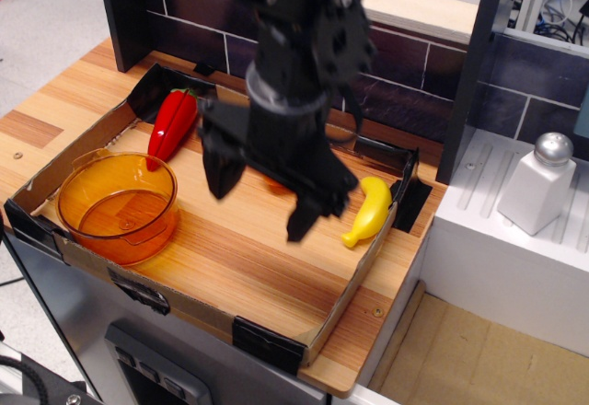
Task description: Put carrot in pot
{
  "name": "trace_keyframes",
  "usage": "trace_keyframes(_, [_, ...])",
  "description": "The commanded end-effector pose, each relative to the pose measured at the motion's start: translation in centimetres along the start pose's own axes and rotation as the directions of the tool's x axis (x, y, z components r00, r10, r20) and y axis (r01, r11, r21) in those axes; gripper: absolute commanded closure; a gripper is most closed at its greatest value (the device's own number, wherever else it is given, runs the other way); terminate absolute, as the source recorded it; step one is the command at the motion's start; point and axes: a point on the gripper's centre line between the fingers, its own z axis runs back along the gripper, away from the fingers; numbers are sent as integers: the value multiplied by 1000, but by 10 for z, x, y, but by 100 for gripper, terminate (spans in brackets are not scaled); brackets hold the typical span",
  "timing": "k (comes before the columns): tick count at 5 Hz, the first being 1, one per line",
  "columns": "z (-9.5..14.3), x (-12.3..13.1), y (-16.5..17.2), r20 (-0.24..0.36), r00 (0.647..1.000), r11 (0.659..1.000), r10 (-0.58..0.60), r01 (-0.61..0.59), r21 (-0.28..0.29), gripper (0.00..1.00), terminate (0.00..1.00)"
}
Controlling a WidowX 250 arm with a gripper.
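Note:
The orange translucent pot (138,239) stands at the front left of the cardboard tray (198,308) and holds nothing. My black gripper (265,195) hangs open over the middle of the tray, motion-blurred, with one finger (221,173) on the left and the other on the right. A small orange patch, the carrot (275,185), shows between the fingers at the back. Most of it is hidden by the gripper body. The gripper holds nothing and is to the right of the pot.
A long red pepper (172,124) lies at the tray's back left. A yellow banana (370,210) lies by the tray's right wall. A white salt shaker (537,182) stands on the white counter to the right. A dark tiled wall runs behind.

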Motion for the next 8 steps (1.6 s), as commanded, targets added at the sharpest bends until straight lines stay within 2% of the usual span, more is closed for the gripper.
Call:
trace_keyframes(1, [-3,57,23,57,969,969,-242,244,-42,0,0])
trace_keyframes(2, [-9,78,25,85,902,897,-422,430,-101,0,0])
trace_keyframes(3, [-16,85,22,116,857,845,-502,514,-149,0,0])
trace_keyframes(4, [-32,84,16,104,821,812,-561,570,-126,0,0])
trace_keyframes(6, [-60,88,9,69,805,800,-589,593,-87,0,0])
trace_keyframes(8, [-76,85,4,5,836,834,-549,548,-64,0,0])
